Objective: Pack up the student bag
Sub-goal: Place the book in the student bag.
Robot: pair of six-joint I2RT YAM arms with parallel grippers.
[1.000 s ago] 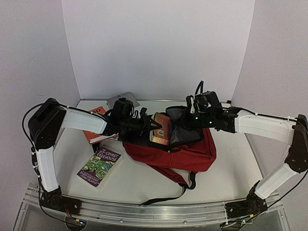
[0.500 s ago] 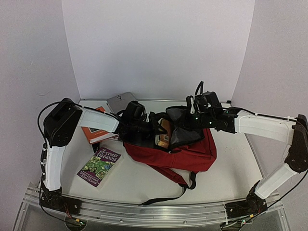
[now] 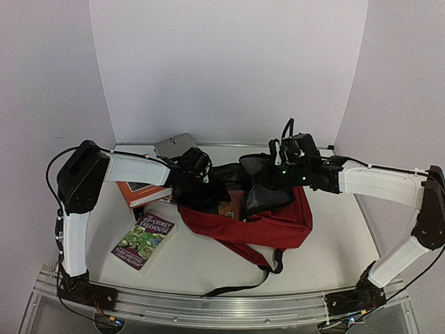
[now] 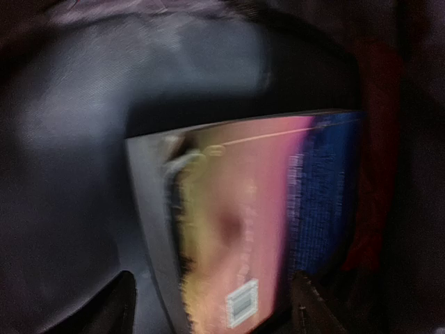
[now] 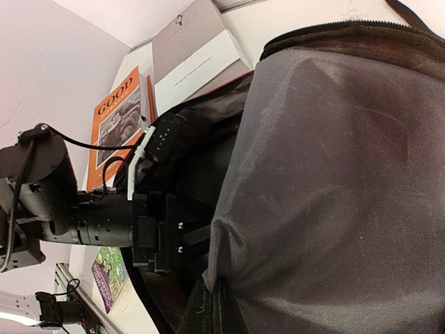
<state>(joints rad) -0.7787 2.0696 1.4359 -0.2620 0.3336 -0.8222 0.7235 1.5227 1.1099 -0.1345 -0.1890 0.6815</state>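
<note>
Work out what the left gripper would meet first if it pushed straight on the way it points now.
Most likely the pink-and-blue book inside the student bag, dead ahead of the left gripper; grey lining shows beyond it. Blur leaves the depth unclear.

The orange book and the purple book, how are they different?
The orange book is partly hidden under the left arm; the purple book shows whole. The purple book lies nearer the front, the orange book farther back. Both lie flat on the table, outside the student bag.
</note>
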